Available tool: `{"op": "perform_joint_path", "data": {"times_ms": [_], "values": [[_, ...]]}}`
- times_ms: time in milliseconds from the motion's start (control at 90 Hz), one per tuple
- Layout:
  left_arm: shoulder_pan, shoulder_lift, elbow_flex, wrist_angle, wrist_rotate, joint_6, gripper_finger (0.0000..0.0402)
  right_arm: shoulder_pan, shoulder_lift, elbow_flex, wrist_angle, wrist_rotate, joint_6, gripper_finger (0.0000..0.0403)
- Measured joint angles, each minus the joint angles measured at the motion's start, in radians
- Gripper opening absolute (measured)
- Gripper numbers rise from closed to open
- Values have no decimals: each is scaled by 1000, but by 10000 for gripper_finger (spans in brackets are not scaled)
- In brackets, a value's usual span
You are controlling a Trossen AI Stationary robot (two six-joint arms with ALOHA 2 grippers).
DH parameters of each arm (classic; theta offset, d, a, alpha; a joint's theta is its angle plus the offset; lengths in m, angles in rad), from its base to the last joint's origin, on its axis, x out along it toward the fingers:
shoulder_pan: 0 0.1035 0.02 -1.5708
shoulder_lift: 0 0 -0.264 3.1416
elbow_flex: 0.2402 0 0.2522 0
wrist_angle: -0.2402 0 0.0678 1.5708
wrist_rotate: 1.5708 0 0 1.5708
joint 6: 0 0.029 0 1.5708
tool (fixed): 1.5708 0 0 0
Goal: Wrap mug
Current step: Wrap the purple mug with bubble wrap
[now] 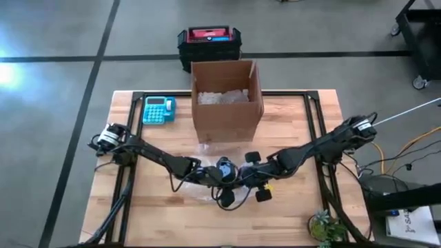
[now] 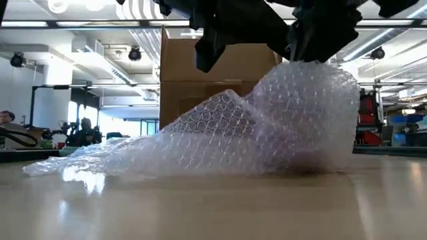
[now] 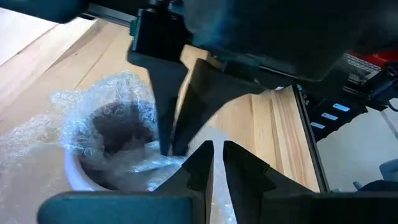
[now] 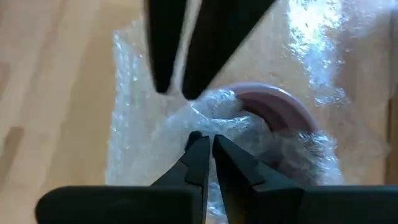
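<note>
while both arms reach in from the table's two sides and meet near the middle of its front half, the mug (image 3: 102, 155) stands there upright, its pale rim showing in both wrist views and its dark inside partly filled with bubble wrap (image 2: 220, 137). the wrap climbs over the mug in a tall mound and trails off flat across the table (image 1: 296, 207) toward the left arm's side, as the low view shows. the left gripper (image 3: 214, 152) hovers at the mug's rim with its jaws nearly closed, only a thin gap between them, holding nothing. the right gripper (image 4: 208, 144) comes in from the opposite side, its jaws likewise almost together on the crumpled wrap tucked at the mug's mouth. each arm's fingers crowd the other's wrist view, blocking much of the mug. just behind the work spot stands an open cardboard box (image 1: 226, 100) with more clear wrap inside it, and in the low view it rises right behind the mound. a blue calculator (image 1: 158, 110) lies beside the box toward the left arm's side. beyond the table's far edge a black and red case (image 1: 209, 43) sits on the floor. a small green plant (image 1: 325, 227) pokes in at the table's front corner on the right arm's side.
</note>
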Motion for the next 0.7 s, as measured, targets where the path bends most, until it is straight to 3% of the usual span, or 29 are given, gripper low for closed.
{"op": "perform_joint_path", "data": {"times_ms": [700], "values": [[0, 0, 0, 5, 0, -1, 24, -61, 101, 1, 4, -42, -82, 13]]}}
